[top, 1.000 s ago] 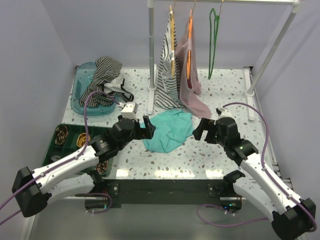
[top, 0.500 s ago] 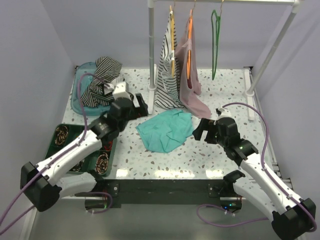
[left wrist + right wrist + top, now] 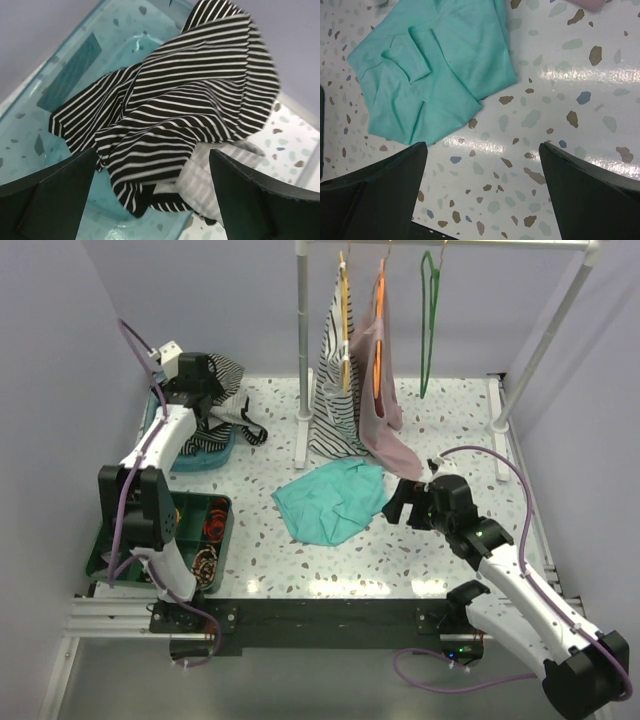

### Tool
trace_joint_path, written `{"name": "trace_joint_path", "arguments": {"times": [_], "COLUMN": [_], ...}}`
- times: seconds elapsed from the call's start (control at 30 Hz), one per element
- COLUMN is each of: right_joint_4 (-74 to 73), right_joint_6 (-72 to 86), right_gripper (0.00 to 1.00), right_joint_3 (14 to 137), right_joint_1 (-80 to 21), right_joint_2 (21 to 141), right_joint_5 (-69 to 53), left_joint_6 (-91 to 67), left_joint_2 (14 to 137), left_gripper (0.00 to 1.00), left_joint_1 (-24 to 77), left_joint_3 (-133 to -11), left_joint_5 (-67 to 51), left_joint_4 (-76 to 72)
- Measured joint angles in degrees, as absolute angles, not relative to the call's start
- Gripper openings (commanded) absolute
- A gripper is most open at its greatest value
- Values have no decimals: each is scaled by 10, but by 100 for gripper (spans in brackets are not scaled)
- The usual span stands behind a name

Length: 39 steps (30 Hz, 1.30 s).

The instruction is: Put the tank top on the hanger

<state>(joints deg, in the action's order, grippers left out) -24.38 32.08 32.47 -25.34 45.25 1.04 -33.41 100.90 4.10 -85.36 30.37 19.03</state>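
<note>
The tank top lies crumpled in the bin at the far left, with part of it draped over the bin's right rim. The left gripper hovers right above the stripes, jaws spread wide and gripping nothing. Over on the rack at the far side, the hanger hangs bare. It is the rightmost of three, beside a pink garment and a striped garment. In mid-table a teal cloth lies rumpled. The right gripper hovers just right of it, jaws wide apart and empty. At the near left sits a green tray of small items.
</note>
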Motion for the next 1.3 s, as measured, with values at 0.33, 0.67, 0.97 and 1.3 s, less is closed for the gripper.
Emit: {"name": "trace_joint_path", "arguments": {"times": [0.33, 0.67, 0.97, 1.3], "right_joint_4": [-244, -249, -250, -259], "right_joint_6": [321, 318, 318, 310], "right_gripper": [99, 99, 99, 99], "right_joint_3": [324, 326, 357, 402], "right_joint_1": [-253, -253, -253, -253], "right_joint_2": [451, 442, 443, 446], "right_joint_5": [4, 2, 0, 0], "left_joint_6": [-333, -289, -274, -272], "left_joint_2": [1104, 1027, 836, 705], "left_gripper": [15, 0, 0, 0], "left_joint_1": [31, 4, 5, 116], "left_joint_3": [-882, -890, -962, -996], "left_joint_5": [235, 156, 49, -60], "left_joint_4": [203, 168, 113, 75]}}
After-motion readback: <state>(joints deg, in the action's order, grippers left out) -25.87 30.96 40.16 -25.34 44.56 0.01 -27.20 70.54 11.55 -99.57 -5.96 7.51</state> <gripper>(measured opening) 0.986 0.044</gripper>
